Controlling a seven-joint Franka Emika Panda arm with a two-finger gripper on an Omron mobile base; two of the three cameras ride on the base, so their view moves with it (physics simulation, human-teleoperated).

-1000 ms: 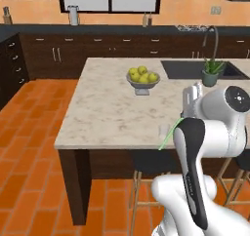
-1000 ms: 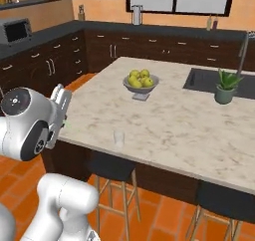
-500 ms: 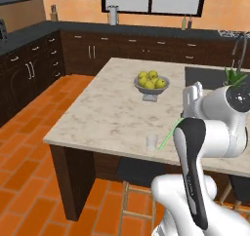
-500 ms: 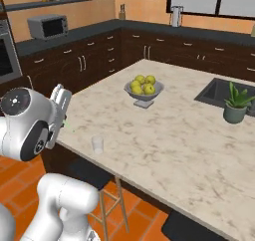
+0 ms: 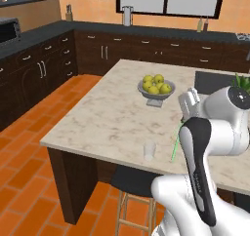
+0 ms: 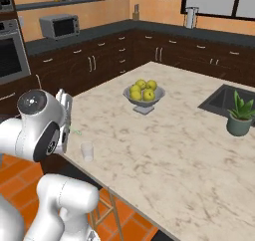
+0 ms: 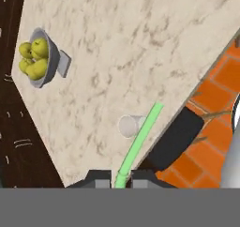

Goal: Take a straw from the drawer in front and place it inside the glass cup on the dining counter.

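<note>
My gripper (image 7: 121, 179) is shut on the upper end of the light-green straw (image 7: 138, 142), which sticks out from the fingertips over the near edge of the dining counter (image 7: 140, 43). The clear glass cup (image 7: 131, 126) stands on that counter close to the edge, just beside the straw's shaft in the hand view. In the left base view the straw (image 5: 175, 145) hangs right of the cup (image 5: 150, 150). From the right base view, the straw (image 6: 75, 131) is above and left of the cup (image 6: 87, 151). The drawer is out of view.
A grey footed bowl of yellow-green apples sits mid-counter, farther in than the cup. A potted plant (image 6: 240, 118) stands by the sink (image 6: 224, 99). A dark stool seat (image 7: 175, 139) is tucked under the counter's near edge, over orange tile floor.
The whole picture has shifted, so the base has driven; the counter corner and cup now lie closer in front of the arm. The gripper stays shut on the straw.
</note>
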